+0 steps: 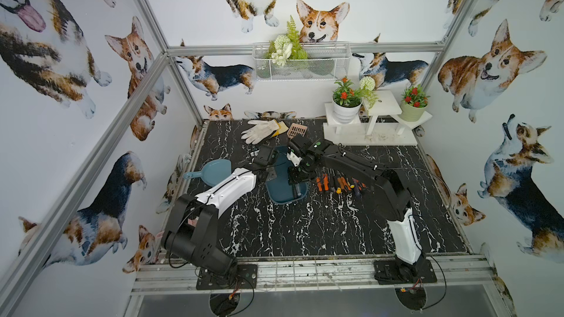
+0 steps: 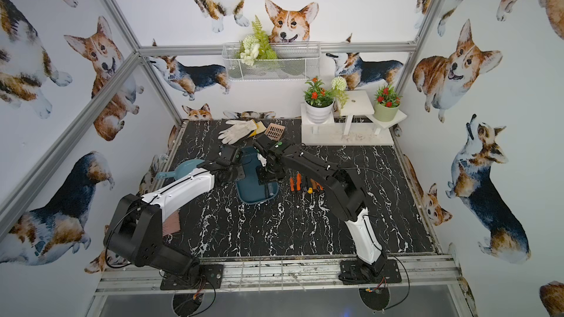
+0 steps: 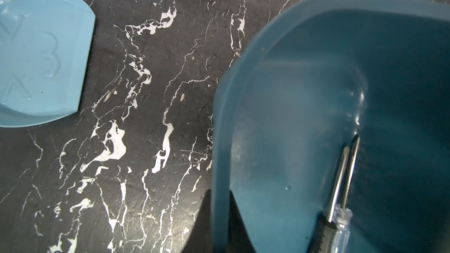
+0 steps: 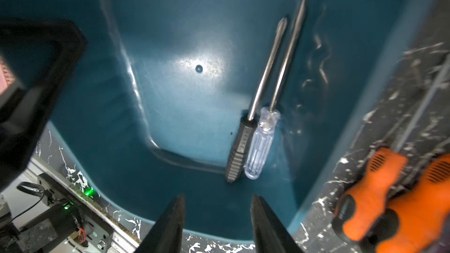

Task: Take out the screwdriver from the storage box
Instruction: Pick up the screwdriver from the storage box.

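The storage box (image 1: 282,195) (image 2: 253,192) is a dark teal tray in the middle of the black marble table. My left gripper (image 3: 220,192) (image 1: 270,175) is shut on its side wall (image 3: 220,142), one finger inside and one outside. Two screwdrivers lie side by side on the box floor against the other long wall. One has a black ribbed handle (image 4: 239,147) (image 3: 321,234) and one a clear handle (image 4: 261,144) (image 3: 342,227). My right gripper (image 4: 218,197) (image 1: 294,178) hangs open over the box, just short of the handle ends, with nothing between its fingers.
Several orange-handled screwdrivers (image 1: 323,182) (image 4: 375,195) lie on the table just right of the box. A light blue scoop (image 1: 210,172) (image 3: 36,57) sits to its left. White gloves (image 1: 259,129), a peach sieve scoop (image 1: 297,131) and a white plant stand (image 1: 369,129) are at the back.
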Controlling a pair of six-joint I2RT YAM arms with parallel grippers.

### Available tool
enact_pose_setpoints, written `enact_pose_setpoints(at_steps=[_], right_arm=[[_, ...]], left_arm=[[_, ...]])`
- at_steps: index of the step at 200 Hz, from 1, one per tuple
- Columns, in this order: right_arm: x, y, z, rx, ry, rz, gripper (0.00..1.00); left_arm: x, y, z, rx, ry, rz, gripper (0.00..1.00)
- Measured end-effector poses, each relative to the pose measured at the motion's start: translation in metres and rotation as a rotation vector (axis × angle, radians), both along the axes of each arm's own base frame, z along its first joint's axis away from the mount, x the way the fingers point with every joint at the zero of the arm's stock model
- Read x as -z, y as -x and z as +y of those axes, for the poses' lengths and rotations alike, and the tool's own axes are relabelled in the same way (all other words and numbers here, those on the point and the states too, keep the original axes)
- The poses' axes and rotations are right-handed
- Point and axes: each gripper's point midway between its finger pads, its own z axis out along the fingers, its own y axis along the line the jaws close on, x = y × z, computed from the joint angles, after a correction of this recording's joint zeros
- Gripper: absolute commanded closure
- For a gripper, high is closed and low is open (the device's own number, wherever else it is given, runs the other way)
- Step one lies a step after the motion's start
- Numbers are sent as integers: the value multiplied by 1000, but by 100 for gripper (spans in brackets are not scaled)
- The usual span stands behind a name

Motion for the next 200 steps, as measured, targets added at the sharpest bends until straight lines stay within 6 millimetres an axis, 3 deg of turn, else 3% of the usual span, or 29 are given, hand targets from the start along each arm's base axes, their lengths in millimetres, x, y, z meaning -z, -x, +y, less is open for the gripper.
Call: enact_pose_setpoints(at_steps=[84,171,200], right_arm=[[43,10,10,1,31,85,50],[65,6,7,10,95,72,50],[68,5,7,12,106,76,57]], left_arm=[[0,0,0,-1,2,0,100],[0,0,-1,-2,9,0,100],[0,0,-1,-2,9,2,100]])
